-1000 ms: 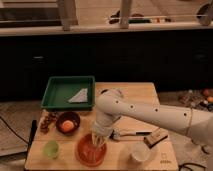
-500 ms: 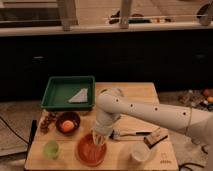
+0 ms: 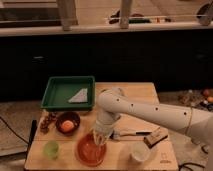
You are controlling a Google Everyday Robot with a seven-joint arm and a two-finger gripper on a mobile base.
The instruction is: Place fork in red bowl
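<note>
The red bowl sits near the front edge of the wooden table, left of centre. My gripper hangs from the white arm and points down over the bowl's right rim, just above it. I cannot make out the fork; it is either hidden at the gripper or out of view.
A longer utensil with a dark handle lies right of the gripper. A white cup and a brown block stand at the front right. A dark brown bowl holding an orange thing, a small green cup and a green tray are on the left.
</note>
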